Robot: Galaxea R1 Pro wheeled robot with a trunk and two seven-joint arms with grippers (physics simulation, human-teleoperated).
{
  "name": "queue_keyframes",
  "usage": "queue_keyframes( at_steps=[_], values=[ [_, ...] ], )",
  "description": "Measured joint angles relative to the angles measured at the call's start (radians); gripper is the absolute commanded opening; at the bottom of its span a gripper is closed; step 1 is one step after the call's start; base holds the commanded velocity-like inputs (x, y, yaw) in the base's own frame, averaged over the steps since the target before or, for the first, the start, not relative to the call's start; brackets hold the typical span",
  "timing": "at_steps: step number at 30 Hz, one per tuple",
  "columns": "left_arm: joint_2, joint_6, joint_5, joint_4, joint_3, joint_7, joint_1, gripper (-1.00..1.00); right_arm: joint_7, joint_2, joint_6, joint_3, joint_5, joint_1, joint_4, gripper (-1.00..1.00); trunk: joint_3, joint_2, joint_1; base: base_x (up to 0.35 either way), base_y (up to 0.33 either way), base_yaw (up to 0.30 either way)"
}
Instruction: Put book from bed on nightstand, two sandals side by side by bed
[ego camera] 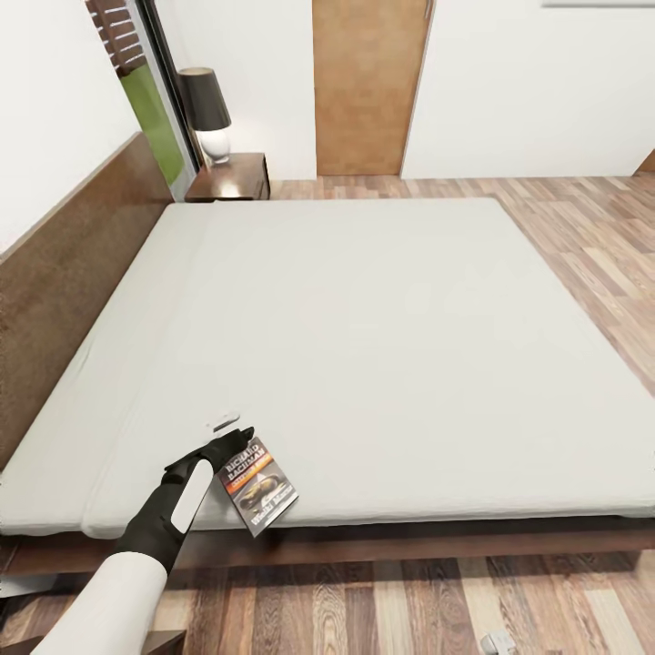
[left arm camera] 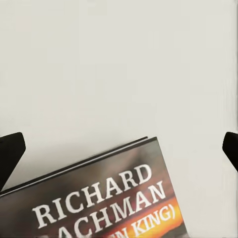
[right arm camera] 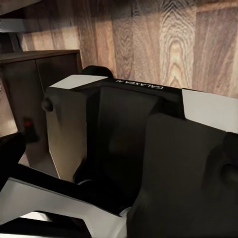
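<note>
Bed (ego camera: pixel 364 346) — broad off-white mattress lying bare across nearly its whole top, offering open passage from the near edge to the far edge. Book (ego camera: pixel 259 485) sitting at the near edge, the sole item interrupting that surface; left gripper (ego camera: pixel 238 438) hovering at its upper end, fingers (left arm camera: pixel 11 153) spreading wide with bare mattress showing between them. Headboard (ego camera: pixel 64 264) walling off the left side. Nightstand (ego camera: pixel 232 177) standing beyond the far left corner — lamp (ego camera: pixel 207 114) occupying the back of its top, front part lying free. Wood floor (ego camera: pixel 582 236) running open to the right.
</note>
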Motion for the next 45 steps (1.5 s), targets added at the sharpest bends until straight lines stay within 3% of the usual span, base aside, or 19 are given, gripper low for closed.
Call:
queue_keyframes(
  at_steps=[18,21,26,30,33,35,36,38,41,45],
  values=[
    [0.001,0.003,0.003,-0.001,0.001,-0.003,0.0,1.0,-0.001,0.0,0.0,0.0,0.0,0.0,0.001,1.0,0.056,0.126,-0.069,0.0,0.0,0.0],
    [0.002,0.004,0.004,-0.002,0.003,-0.026,0.0,1.0,-0.001,0.0,0.0,0.0,0.0,0.0,0.001,1.0,0.066,0.147,-0.081,0.0,0.0,0.0],
    [0.006,0.008,0.011,-0.002,0.016,-0.172,0.0,1.0,-0.002,0.0,0.0,0.0,0.0,0.0,0.001,1.0,0.081,0.182,-0.1,0.0,0.0,0.0],
    [0.008,0.012,0.011,-0.004,0.033,-0.235,0.001,1.0,-0.002,0.0,0.0,0.0,0.0,0.0,0.001,1.0,0.094,0.21,-0.115,0.0,0.0,0.0],
    [0.026,0.04,0.012,-0.005,0.039,-0.313,0.002,1.0,-0.002,0.0,0.0,0.0,0.0,0.0,0.001,1.0,0.103,0.231,-0.127,0.0,0.0,0.0],
    [0.039,0.066,0.027,-0.006,0.04,-0.377,0.003,1.0,-0.002,0.0,0.0,0.0,0.0,0.0,0.001,1.0,0.11,0.245,-0.134,0.0,0.0,0.0],
    [0.05,0.094,0.052,-0.006,0.04,-0.447,0.004,1.0,-0.002,0.0,0.0,0.0,0.0,0.0,0.001,1.0,0.113,0.252,-0.138,0.0,0.0,0.0],
    [0.065,0.127,0.084,-0.005,0.04,-0.529,0.006,1.0,-0.002,0.0,0.0,0.0,0.0,0.0,0.001,1.0,0.119,0.266,-0.146,0.0,0.0,0.0],
    [0.074,0.151,0.104,-0.005,0.037,-0.616,0.011,1.0,-0.002,0.0,0.0,0.0,-0.001,0.0,0.001,1.0,0.128,0.287,-0.157,0.0,0.0,0.0],
    [0.075,0.157,0.107,0.008,0.033,-0.684,0.023,1.0,-0.002,-0.001,0.0,-0.001,-0.002,0.0,0.0,1.0,0.141,0.315,-0.173,0.0,0.0,0.0]
  ],
)
